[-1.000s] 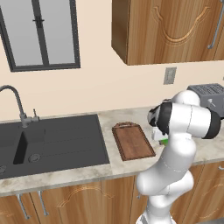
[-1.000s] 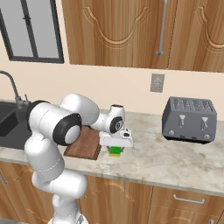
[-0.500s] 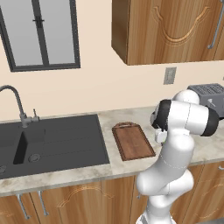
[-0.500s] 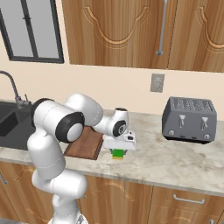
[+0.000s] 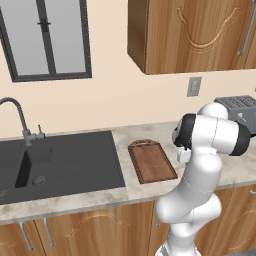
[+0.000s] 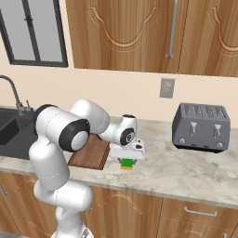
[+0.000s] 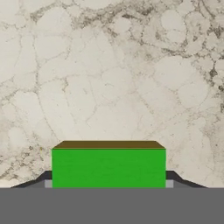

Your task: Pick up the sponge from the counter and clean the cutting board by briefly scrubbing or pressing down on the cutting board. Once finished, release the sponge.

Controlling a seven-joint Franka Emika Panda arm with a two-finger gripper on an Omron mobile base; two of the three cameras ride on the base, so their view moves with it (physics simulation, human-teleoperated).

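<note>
Gripping the sponge (image 6: pixel 126 163) just right of the cutting board (image 6: pixel 89 154), the gripper (image 6: pixel 126 159) holds it clenched above the counter (image 6: pixel 186 174); scrubbing and release remain, by the look.

Arm (image 6: pixel 60 153): glossy white rounded shells, bulbous links stacked from a wide base segment, with black bands and black disc caps at the joints. Wrist link is a short white cylinder ending in a round dark cap with a pale ring; below it sits a flat white boxy hand block carrying the tool (image 6: pixel 126 160). In the hand view the tool's two fingertips (image 7: pixel 175 178) show as small dark wedges with light grey pads.
</note>
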